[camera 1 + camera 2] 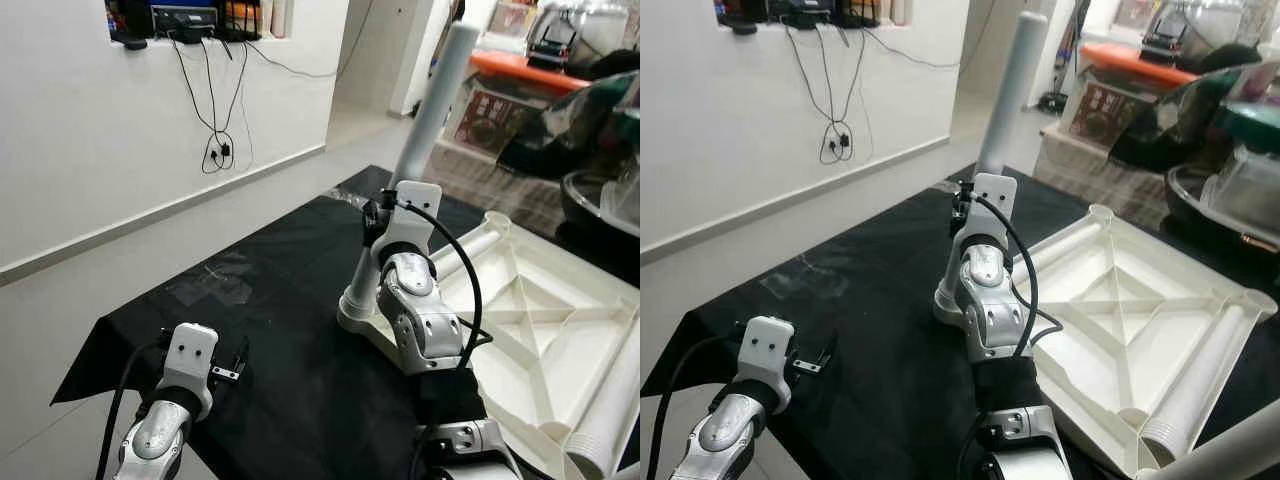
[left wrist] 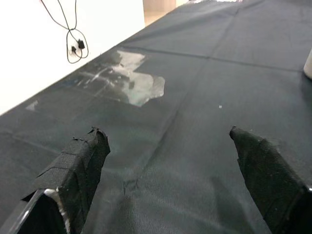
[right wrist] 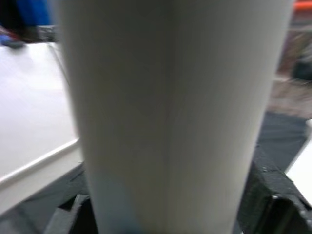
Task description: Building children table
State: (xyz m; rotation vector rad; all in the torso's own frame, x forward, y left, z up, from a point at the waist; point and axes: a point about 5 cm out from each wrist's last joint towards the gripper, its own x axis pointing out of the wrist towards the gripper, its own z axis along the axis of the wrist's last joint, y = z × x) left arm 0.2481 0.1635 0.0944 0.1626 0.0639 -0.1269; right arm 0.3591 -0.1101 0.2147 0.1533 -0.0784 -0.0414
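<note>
- left eye view: the right end effector (image 1: pixel 378 222) grasps a white table leg (image 1: pixel 420 130) that stands tilted, its foot in the corner socket of the upturned white tabletop (image 1: pixel 545 330). the tabletop lies underside up on the black cloth (image 1: pixel 270 290) on the table. the left end effector (image 1: pixel 232 362) hovers low over the cloth, well apart from the leg.
- right eye view: another leg (image 1: pixel 1200 375) lies inside the tabletop along its far rim. step in hand, i judge: seating this leg in its corner.
- left wrist view: the left fingers (image 2: pixel 83 161) are spread, released, with bare cloth and a pale scuffed patch (image 2: pixel 139 85) between.
- right wrist view: the leg sits between the black pads (image 3: pixel 273 200), clenched.
- next move likely calls for straightening the leg upright, then pressing or twisting it home.
</note>
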